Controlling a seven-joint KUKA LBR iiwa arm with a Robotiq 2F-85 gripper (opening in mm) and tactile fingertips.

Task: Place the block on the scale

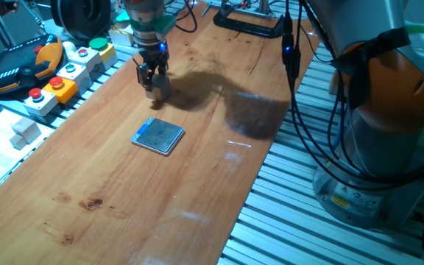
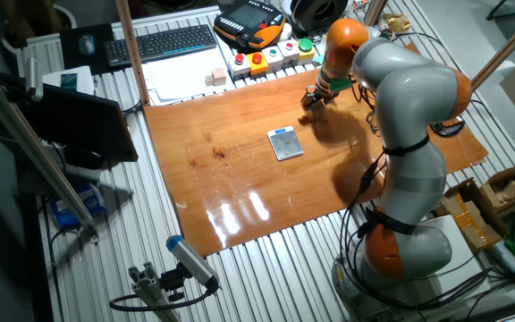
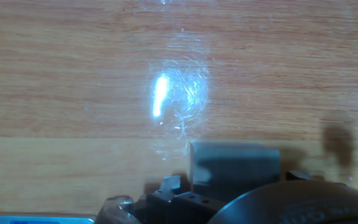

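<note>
The block is a small pale cube low at the wooden table, between my fingers. My gripper points straight down and is still wide open around it. In the hand view the block looks grey in shadow, with a dark fingertip near each side. I cannot tell whether it rests on the wood or hangs just above it. The scale lies flat on the table a short way nearer than the gripper, with nothing on its top plate. In the other fixed view the scale sits left of and below the gripper.
Coloured button boxes line the table's left edge. A whitish cube stands off the board beside them. A teach pendant and a keyboard lie beyond. The robot base and its cables stand at the right.
</note>
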